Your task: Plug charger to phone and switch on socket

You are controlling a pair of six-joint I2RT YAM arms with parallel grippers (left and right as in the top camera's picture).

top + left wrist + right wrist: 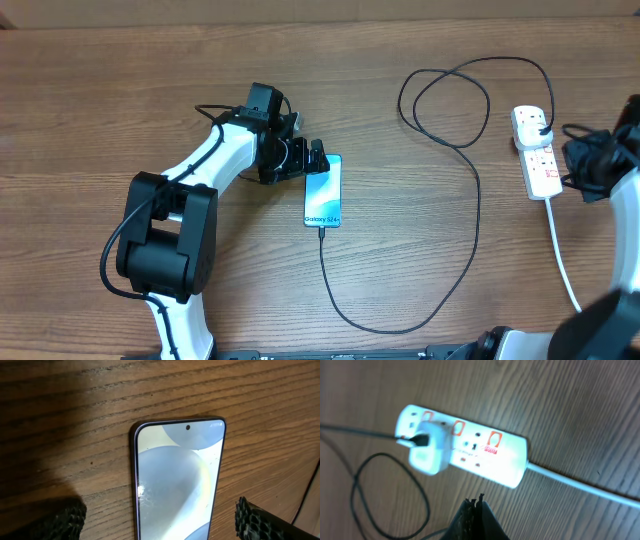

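Charger (pixel 322 250) tip sits in the phone (pixel 322 190) at mid-table, plug in the socket (pixel 537 152) at the right. Plugging looks done. Left gripper (pixel 312 160) jaws apart astride the phone; right gripper (pixel 475 504) jaws together beside the socket. The switch is probably still to press.

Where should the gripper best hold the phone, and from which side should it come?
Grip the phone across its two long edges near the top end, coming from above. It lies flat, screen up, and the cable occupies the bottom end.
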